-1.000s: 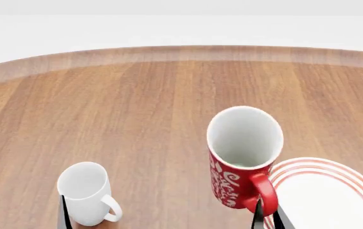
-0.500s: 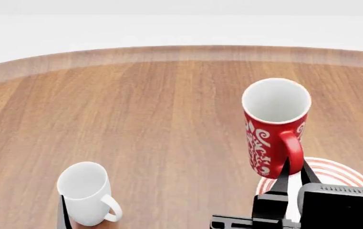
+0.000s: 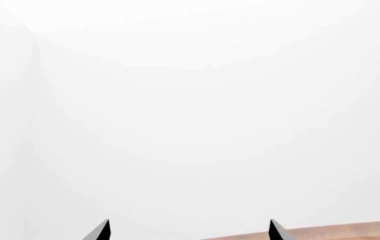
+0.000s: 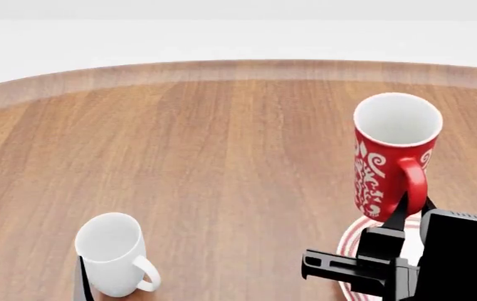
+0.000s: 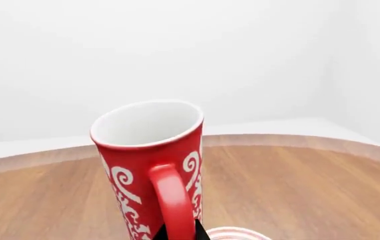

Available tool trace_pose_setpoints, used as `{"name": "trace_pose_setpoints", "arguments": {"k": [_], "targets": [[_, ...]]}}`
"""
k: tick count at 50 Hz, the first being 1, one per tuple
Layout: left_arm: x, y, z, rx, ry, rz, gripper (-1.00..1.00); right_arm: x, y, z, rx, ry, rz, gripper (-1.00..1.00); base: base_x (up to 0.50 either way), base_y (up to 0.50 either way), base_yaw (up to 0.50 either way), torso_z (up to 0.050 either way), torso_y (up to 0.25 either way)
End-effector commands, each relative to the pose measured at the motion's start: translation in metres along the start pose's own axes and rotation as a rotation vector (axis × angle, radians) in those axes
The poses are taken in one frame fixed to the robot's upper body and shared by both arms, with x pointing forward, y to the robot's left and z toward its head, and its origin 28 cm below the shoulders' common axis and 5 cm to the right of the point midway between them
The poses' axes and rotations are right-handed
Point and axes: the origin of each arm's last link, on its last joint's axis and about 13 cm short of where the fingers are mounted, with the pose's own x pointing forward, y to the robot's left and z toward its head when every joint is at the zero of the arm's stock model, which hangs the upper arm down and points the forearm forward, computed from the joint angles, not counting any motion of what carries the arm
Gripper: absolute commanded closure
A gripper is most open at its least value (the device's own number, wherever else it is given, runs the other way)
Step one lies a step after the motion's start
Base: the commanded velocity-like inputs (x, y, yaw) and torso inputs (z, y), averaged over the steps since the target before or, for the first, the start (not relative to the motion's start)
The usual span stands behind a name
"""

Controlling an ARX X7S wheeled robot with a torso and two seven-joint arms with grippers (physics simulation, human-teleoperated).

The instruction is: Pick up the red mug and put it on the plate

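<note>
The red mug (image 4: 388, 157) with white scrollwork hangs upright in the air at the right of the head view, its base over the left rim of the plate (image 4: 350, 243). My right gripper (image 4: 412, 212) is shut on its red handle; the wrist view shows the same mug (image 5: 143, 165), the gripper (image 5: 178, 233) pinching the handle, and a sliver of plate (image 5: 237, 233) below. Most of the plate is hidden behind the right arm. My left gripper (image 4: 29, 279) stays low at the near left, open and holding nothing (image 3: 188, 232).
A plain white mug (image 4: 113, 251) stands upright at the near left, just right of the left gripper's fingers. The round wooden table (image 4: 221, 138) stretches away, its far edge curving across the back before a white wall.
The right gripper has lifted the red mug and carried it right and away from me, from beside the plate to over its rim. The right arm has come into the head view. Left arm still.
</note>
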Motion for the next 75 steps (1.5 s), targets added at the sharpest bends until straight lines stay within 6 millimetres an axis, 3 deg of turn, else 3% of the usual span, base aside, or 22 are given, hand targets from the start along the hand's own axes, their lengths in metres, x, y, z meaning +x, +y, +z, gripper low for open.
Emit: {"name": "trace_pose_setpoints", "arguments": {"k": [1,10,29,41,56,75], "targets": [[0.000,0.000,0.000,-0.002,0.004,-0.003,-1.00,0.000,-0.002,0.004,0.012,-0.010,0.014,1.00,0.00,0.00,0.00,0.000,0.000],[0.000,0.000,0.000,0.005,0.002,0.003,-1.00,0.033,-0.018,0.020,-0.053,-0.058,0.115,1.00,0.00,0.00,0.00,0.000,0.000],[0.000,0.000,0.000,0.011,-0.002,0.004,-1.00,0.074,-0.045,0.031,-0.132,-0.033,0.202,1.00,0.00,0.00,0.00,0.000,0.001],[0.000,0.000,0.000,0.013,0.000,0.010,-1.00,0.102,-0.068,0.051,-0.133,-0.039,0.253,1.00,0.00,0.00,0.00,0.000,0.000],[0.000,0.000,0.000,0.011,-0.002,0.012,-1.00,0.134,-0.093,0.054,-0.110,0.013,0.266,1.00,0.00,0.00,0.00,0.000,0.001],[0.000,0.000,0.000,0.010,-0.005,0.011,-1.00,0.157,-0.125,0.034,-0.044,0.057,0.256,1.00,0.00,0.00,0.00,0.000,0.000]]}}
